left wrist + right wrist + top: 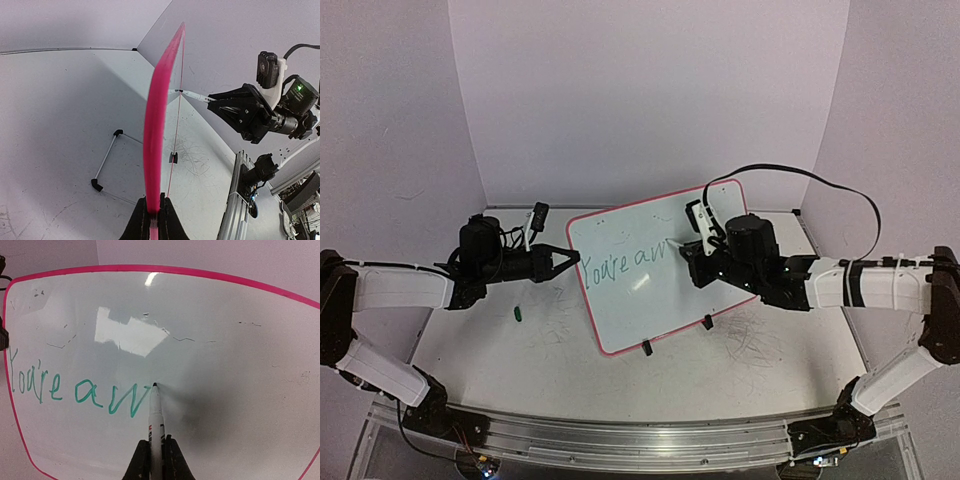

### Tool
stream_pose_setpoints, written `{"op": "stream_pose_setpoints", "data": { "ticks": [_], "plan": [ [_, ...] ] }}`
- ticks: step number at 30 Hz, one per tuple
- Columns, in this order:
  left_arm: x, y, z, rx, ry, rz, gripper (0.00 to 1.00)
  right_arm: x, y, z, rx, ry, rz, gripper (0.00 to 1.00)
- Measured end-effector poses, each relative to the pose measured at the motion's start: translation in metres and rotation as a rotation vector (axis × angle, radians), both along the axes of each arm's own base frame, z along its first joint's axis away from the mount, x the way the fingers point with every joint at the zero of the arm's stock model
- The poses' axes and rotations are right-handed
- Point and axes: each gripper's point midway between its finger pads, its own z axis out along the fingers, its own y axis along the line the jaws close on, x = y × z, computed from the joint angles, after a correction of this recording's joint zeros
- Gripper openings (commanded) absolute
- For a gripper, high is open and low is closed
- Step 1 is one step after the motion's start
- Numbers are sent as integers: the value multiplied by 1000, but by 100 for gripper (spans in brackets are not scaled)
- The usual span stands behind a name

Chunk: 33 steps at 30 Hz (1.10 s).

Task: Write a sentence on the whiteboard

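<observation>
Seemingly the green sentence (80,392) reads "You're aw"; left tool (154,206) pinches whiteboard (660,300), right tool (154,445) marker (155,410).

The small rectangular white whiteboard (655,300) is smooth and glossy; its pink-red rounded frame (200,273) looks like plastic. The thin white marker pen (156,415) looks like smooth plastic. The white table (720,385) is matt. The long rail (640,440) at its near edge is shiny metal.
</observation>
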Motion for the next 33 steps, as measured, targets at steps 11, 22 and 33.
{"op": "stream_pose_setpoints", "data": {
  "ticks": [11, 22, 33],
  "plan": [
    [0, 0, 0, 0, -1, 0, 0, -4, -5, 2, 18, 8, -8, 0],
    [0, 0, 1, -1, -2, 0, 0, -11, -4, 6, 39, 13, 18, 0],
    [0, 0, 1, -1, -2, 0, 0, -8, -3, -14, 2, 47, 9, 0]
  ]
}}
